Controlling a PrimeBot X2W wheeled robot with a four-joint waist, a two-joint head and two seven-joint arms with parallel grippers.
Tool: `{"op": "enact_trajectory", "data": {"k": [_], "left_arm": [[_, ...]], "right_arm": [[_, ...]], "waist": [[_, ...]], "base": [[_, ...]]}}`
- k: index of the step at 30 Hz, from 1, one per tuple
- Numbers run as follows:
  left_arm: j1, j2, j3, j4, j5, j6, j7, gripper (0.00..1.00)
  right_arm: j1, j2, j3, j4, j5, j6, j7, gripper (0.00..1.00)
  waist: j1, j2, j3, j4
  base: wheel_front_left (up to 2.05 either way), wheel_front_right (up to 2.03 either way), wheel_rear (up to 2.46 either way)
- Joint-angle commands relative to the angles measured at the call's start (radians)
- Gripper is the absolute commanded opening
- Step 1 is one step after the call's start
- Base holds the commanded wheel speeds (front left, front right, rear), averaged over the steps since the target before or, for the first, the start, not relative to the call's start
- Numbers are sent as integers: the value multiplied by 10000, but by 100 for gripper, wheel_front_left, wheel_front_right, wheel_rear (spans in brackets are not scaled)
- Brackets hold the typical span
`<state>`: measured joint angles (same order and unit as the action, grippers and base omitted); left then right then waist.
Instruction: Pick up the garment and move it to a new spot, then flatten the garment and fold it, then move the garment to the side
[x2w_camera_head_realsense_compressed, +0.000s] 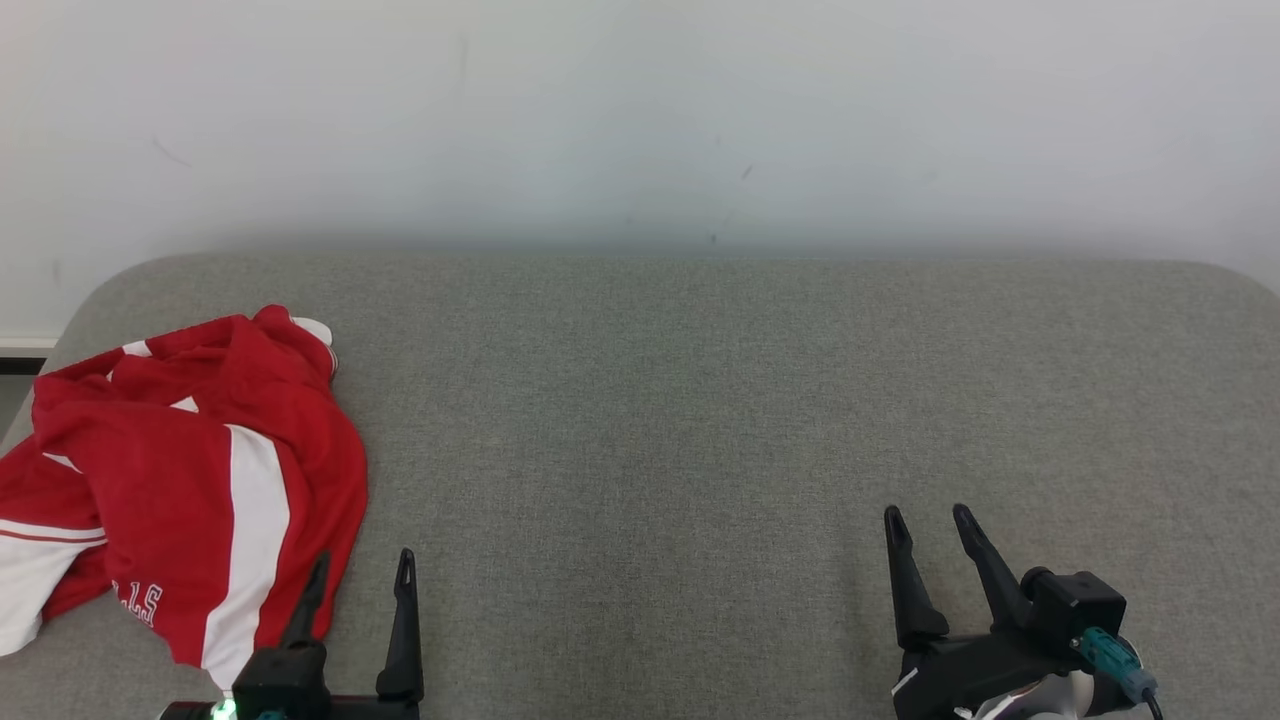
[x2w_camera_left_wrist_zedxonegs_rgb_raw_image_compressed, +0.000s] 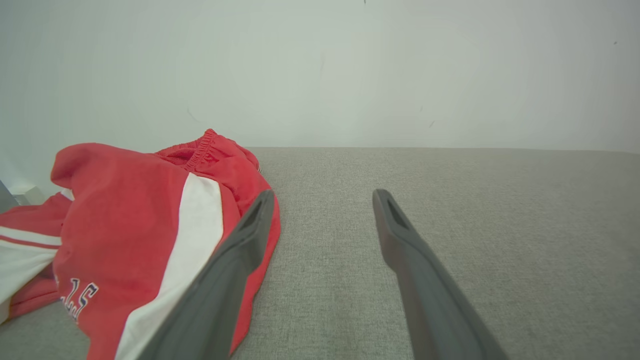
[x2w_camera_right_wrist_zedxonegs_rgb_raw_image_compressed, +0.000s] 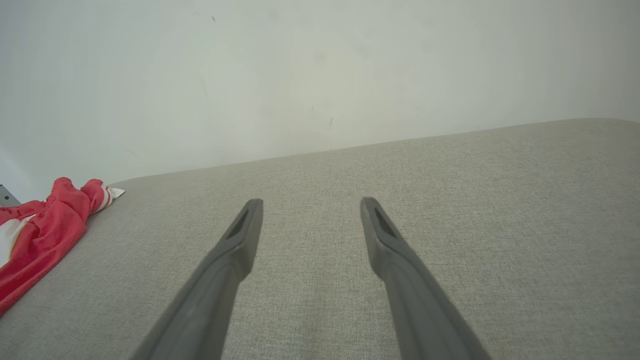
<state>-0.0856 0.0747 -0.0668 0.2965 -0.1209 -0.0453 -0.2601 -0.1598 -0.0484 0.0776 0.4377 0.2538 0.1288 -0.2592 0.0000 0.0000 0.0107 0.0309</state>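
Head view has the red-and-white garment bunched at the far left of the grey padded surface, one end running out toward that edge. Your left gripper sits just beside its near hem, jaws spread wide and holding nothing. Your right gripper is well apart on the bare right side, equally spread and empty. Watch it now: left wrist view shows one finger overlapping the cloth's edge, and I can't tell you whether it's touching. Go in flat and you'll likely plough the pile leftward, maybe off the edge. Pinch a single loose layer and the bundle could unroll, trailing and snagging as you carry it.
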Motion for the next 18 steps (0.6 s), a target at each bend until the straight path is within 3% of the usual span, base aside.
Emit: {"op": "enact_trajectory", "data": {"k": [1,18], "left_arm": [[-118,-25,3,20,136,-43,-60,100],[-165,-158,227,102,96,-52,-60,100]], "right_arm": [[-12,-34,33,40,-143,36,-70,100],[152,-29,-28,-40,-43,36,-57,100]], "waist": [[0,0,-1,-7],[0,0,-58,288]], "base": [[0,0,0],[0,0,0]]}}
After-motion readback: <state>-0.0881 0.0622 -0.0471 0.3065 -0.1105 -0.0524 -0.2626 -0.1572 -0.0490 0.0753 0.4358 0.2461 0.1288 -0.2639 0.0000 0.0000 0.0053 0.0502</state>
